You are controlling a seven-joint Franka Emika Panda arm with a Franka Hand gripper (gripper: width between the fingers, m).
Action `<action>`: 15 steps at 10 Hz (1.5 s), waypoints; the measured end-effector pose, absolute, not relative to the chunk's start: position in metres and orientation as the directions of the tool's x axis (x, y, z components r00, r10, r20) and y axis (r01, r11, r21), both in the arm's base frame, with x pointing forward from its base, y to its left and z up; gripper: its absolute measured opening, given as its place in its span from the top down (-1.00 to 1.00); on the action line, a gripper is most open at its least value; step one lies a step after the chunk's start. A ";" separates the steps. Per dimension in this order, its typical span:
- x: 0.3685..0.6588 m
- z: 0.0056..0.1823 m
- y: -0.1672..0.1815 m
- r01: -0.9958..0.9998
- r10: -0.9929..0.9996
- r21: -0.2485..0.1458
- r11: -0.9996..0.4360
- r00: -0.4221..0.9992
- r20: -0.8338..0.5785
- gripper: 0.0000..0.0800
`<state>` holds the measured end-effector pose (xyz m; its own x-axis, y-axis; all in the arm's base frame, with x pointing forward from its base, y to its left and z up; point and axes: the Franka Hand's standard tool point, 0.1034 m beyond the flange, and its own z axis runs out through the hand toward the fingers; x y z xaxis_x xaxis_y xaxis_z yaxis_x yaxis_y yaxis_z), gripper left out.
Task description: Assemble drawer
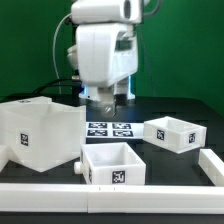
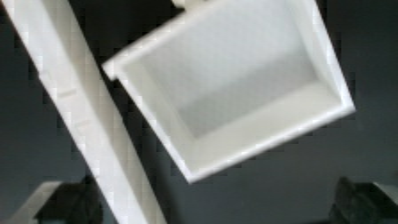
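The large white boxy housing (image 1: 35, 130) stands at the exterior view's left. One small open-top tray (image 1: 112, 163) with a knob (image 1: 82, 168) sits at the front centre. A second tray (image 1: 172, 131) sits at the right. My gripper (image 1: 110, 98) hangs near the front tray, over the front part of the table, touching nothing. In the wrist view an open-top tray (image 2: 231, 85) lies tilted beside a white rail (image 2: 80, 110). I cannot tell which tray it is. My gripper (image 2: 217, 205) is open and empty, with dark fingertips (image 2: 63, 205) at the frame's corners, clear of the tray.
The marker board (image 1: 108, 129) lies flat between the housing and the right tray. A white rail (image 1: 110, 195) borders the table's front and another (image 1: 212, 165) runs along the right. Cables hang behind the arm.
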<state>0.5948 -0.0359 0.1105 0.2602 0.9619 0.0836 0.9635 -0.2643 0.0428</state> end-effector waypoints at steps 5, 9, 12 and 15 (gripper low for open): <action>0.606 0.102 -0.051 0.947 0.944 0.035 -0.320 0.315 0.093 -0.62; 0.604 0.096 -0.034 0.680 0.681 -0.109 -0.725 0.732 0.035 -0.62; 0.608 0.095 -0.035 0.692 0.692 -0.105 -0.714 0.720 0.042 -0.62; 0.612 0.067 -0.060 0.605 0.603 -0.066 -0.793 0.796 0.051 -0.62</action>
<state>0.6120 -0.0603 0.0668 0.7961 0.6031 0.0509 0.6052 -0.7933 -0.0658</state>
